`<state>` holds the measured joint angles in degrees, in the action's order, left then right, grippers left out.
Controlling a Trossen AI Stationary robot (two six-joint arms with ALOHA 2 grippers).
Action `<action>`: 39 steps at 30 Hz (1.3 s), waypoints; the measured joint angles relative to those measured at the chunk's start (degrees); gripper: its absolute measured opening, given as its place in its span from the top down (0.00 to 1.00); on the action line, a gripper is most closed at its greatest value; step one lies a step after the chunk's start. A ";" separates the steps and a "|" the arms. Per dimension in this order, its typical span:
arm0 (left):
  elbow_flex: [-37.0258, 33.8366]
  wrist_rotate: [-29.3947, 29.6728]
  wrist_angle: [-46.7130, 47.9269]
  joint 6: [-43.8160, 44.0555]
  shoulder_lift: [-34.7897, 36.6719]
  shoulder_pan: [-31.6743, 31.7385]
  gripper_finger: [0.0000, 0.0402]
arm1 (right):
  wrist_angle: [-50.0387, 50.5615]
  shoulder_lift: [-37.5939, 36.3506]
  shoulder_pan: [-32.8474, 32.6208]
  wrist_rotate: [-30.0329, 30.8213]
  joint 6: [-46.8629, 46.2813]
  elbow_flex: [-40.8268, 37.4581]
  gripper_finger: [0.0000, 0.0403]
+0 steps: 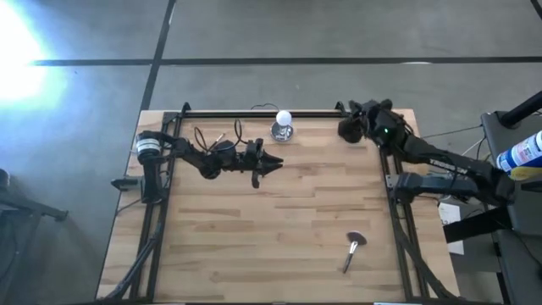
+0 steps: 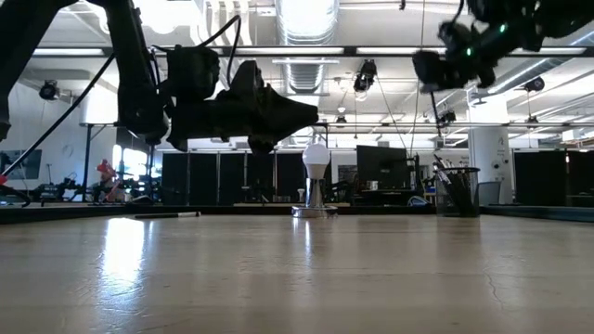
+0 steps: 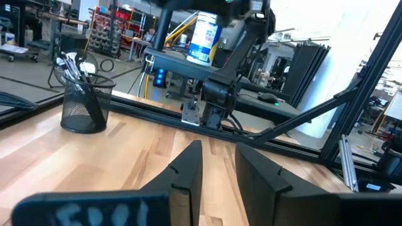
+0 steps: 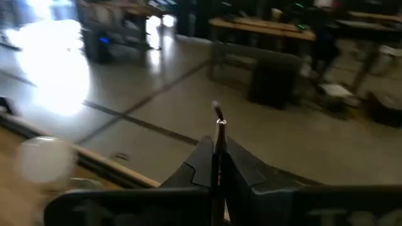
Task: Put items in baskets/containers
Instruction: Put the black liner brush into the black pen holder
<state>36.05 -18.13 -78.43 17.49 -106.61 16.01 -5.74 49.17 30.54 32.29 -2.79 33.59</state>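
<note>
A black mesh cup stands at the table's far right with several brushes upright in it; the low view shows the cup too. A fan-headed brush lies flat on the wood near the front right. My right gripper hangs high over the far right corner, above the cup, shut on a thin brush. My left gripper hovers level over the table's far middle, pointing toward the right edge. It is open, and the left wrist view shows nothing between my left gripper's fingers. My right gripper pinches a slim brush between its two shut fingers. The brush runs along the fingers, and its metal collar and dark tip stick out past the fingertips. It is lifted clear of the table; the rest of the handle is hidden by the fingers.
A shiny silver object topped with a white ball stands at the far middle, just beyond my left gripper. A black frame rail runs along the far edge. Bare wood spreads over the table's middle and front.
</note>
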 joint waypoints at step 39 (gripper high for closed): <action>-0.15 -0.42 0.94 0.27 0.02 0.00 0.78 | -1.57 18.06 21.60 -5.75 -16.59 -5.30 0.77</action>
<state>35.90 -18.55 -77.49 17.76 -106.59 16.01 -7.30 67.23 52.14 26.54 -19.38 28.28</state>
